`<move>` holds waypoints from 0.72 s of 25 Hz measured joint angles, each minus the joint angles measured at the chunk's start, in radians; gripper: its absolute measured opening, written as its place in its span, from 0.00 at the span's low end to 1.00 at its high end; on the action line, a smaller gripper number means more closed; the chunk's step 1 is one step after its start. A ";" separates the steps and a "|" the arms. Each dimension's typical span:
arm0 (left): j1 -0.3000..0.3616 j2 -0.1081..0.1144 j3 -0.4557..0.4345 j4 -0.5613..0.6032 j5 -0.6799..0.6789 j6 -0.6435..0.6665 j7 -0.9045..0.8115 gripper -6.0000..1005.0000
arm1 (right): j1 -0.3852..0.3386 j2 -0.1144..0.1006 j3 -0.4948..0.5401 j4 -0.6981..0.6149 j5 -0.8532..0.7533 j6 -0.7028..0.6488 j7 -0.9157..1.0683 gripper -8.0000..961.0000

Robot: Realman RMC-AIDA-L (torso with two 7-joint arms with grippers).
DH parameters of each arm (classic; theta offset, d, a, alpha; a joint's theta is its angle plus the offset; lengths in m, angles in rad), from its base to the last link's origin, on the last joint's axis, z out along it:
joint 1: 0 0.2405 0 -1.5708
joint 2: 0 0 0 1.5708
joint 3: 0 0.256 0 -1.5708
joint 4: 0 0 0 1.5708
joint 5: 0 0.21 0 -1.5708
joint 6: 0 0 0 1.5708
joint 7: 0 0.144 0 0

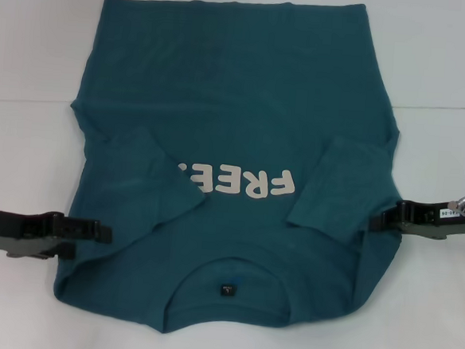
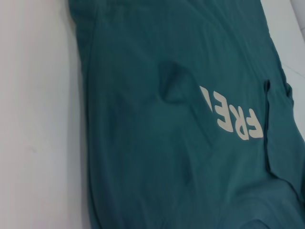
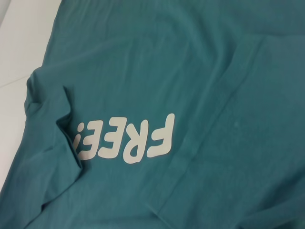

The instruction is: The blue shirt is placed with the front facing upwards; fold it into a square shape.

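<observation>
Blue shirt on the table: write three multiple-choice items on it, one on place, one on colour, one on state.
1. Where is the neckline of the blue shirt?
A. nearest the robot
B. farthest from it
C. at the left claw

2. What colour are the letters?
A. red
B. cream
C. black

3. How do the sleeves lie?
A. spread outward
B. folded in over the chest
C. hanging off the table

Answers: 1 A, the collar lies at the near edge. 2 B, the print is cream. 3 B, both sleeves overlap the front, while the left claw and right claw flank the shirt.

Black pincers, grey-green arms, white label
</observation>
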 joint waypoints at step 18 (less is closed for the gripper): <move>-0.004 -0.002 0.015 0.025 0.058 -0.056 0.004 0.89 | -0.002 0.004 0.000 0.000 0.000 0.005 0.000 0.05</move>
